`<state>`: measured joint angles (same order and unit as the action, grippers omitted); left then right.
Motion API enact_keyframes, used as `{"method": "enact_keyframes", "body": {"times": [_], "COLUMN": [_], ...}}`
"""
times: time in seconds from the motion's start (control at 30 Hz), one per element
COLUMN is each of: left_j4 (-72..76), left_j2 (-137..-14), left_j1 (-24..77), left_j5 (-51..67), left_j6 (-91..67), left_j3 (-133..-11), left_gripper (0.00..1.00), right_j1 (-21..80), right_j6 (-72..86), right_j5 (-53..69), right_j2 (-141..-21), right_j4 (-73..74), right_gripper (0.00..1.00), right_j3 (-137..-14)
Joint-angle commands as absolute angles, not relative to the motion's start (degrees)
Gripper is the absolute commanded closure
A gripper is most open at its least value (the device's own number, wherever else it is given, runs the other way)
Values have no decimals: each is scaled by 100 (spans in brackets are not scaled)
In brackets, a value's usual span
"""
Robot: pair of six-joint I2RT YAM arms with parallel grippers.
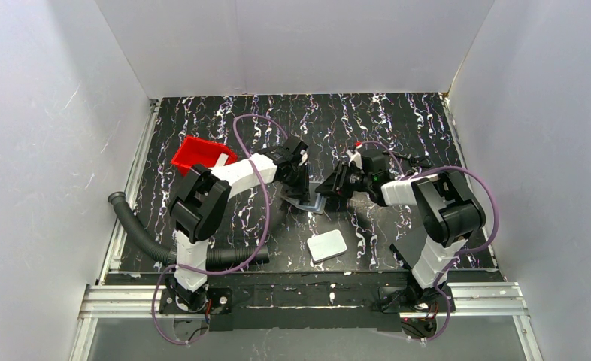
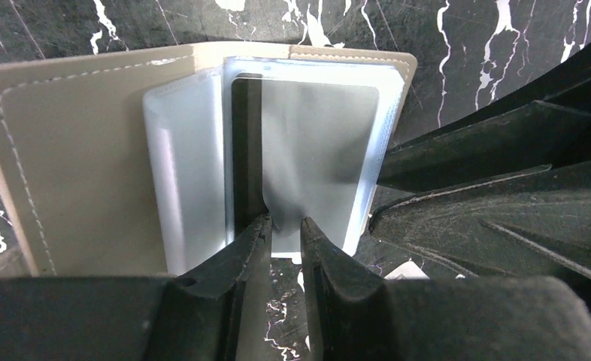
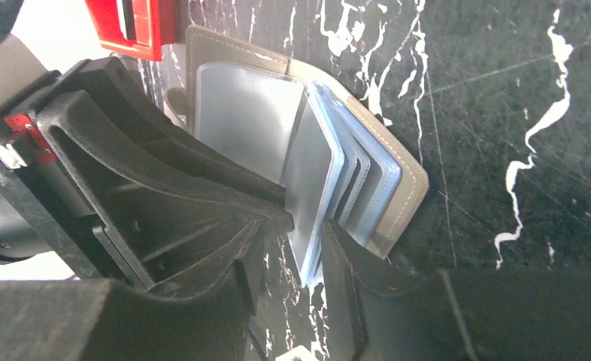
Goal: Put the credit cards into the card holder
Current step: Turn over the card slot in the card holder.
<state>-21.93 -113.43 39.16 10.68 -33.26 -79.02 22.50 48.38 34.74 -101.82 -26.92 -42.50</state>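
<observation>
The card holder (image 2: 74,165) lies open on the black marbled table, beige cover to the left, clear sleeves fanned out. A grey credit card (image 2: 315,150) with a black stripe sits in a sleeve. My left gripper (image 2: 285,226) is at the card's near edge, jaws a narrow gap apart with table showing between them. From the other side, my right gripper (image 3: 296,229) stands partly open around a raised pale sleeve page (image 3: 311,188), which leans on one finger. In the top view both grippers, left (image 1: 298,188) and right (image 1: 328,188), meet over the card holder (image 1: 307,203).
A red tray (image 1: 198,154) stands behind the left arm. A white rounded-corner slab (image 1: 327,245) lies on the table nearer the bases. A black ribbed hose (image 1: 138,233) curves along the left edge. White walls close in three sides.
</observation>
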Motion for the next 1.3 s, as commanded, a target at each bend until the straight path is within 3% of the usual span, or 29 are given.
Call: {"method": "enact_keyframes", "body": {"times": [0.0,0.47,0.8,0.9,1.0,1.13,1.27], "left_j4": [-2105,-1468,-1626,-1913,-2221,-2252,-1944], "left_j2": [-10916,-9592,-8275,-7684,-7111,-7121,-7677], "left_j1": [3911,3419,3235,3055,2792,2446,2426], "left_j5": [1215,1644,1162,912,690,1174,1709], "left_j6": [-3353,-3433,-3504,-3505,-3427,-3393,-3479], "left_j3": [-7736,-6620,-6156,-5932,-5745,-5663,-5728], "left_gripper": [78,52,38,16,7,10,15], "right_j1": [2320,2519,3050,3354,3479,3332,3252], "right_j6": [5048,5737,5914,6157,6380,6496,5806], "right_j5": [3529,3744,3541,3440,3400,3461,3438], "right_j2": [-10214,-10740,-10845,-11153,-11473,-11444,-11309], "right_j4": [-3101,-3886,-3774,-4023,-4226,-4362,-3449], "right_gripper": [55,54,53,53,53,52,48], "right_j3": [-4522,-4781,-5351,-5703,-5994,-6005,-6116]}}
